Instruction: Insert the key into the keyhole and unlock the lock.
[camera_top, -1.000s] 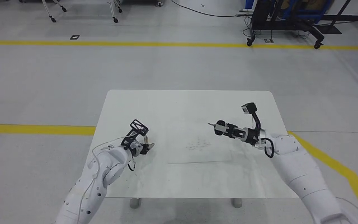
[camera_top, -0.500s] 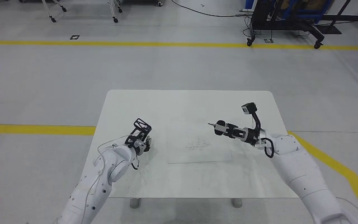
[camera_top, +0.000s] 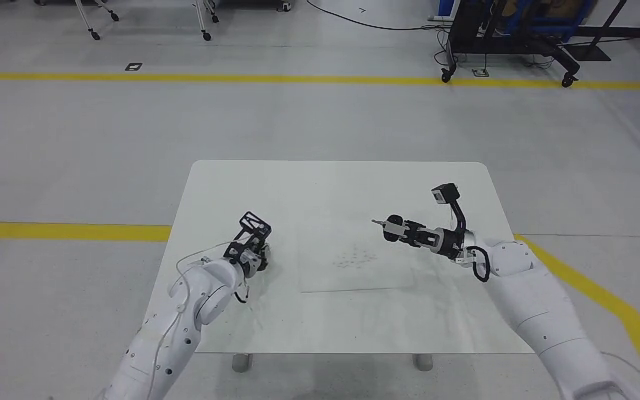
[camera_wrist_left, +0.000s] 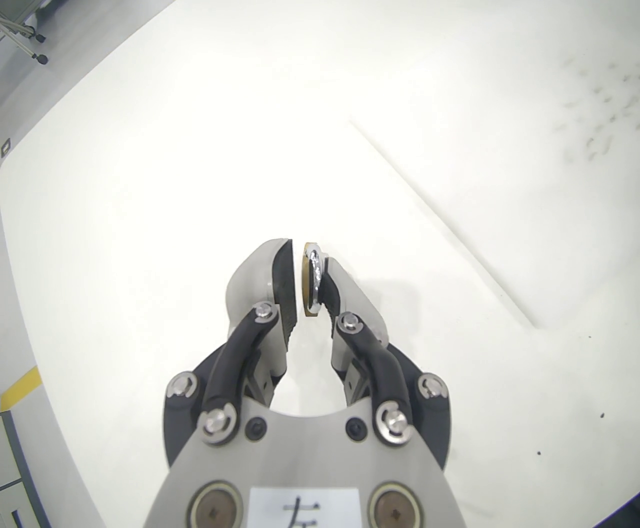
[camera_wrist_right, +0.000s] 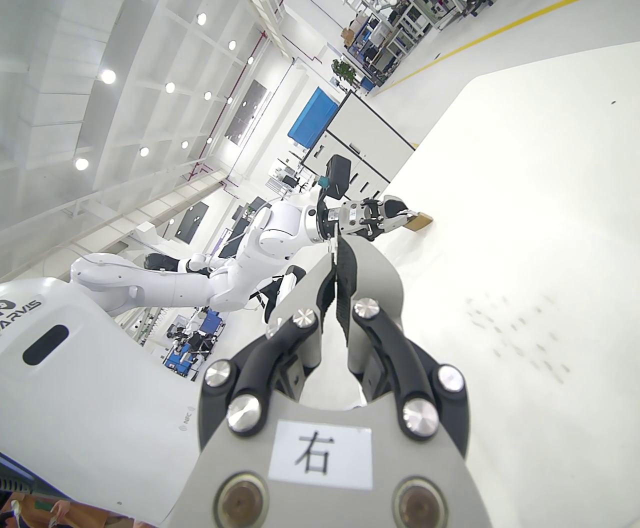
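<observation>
My left jaws near left edge of table, lock between them; cannot tell if clamped. My right jaws closed on key, toward right edge

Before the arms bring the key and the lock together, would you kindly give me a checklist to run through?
1. Key gripped by the right gripper: ok, fingers shut, tip sticking out.
2. Lock clamped by the left gripper: not ok, a gap shows beside one finger.
3. Key aimed at the lock: ok, roughly, pointing across the table.
4. Keyhole turned toward the key: cannot tell, it is hidden.
5. Key and lock apart: ok.
</observation>
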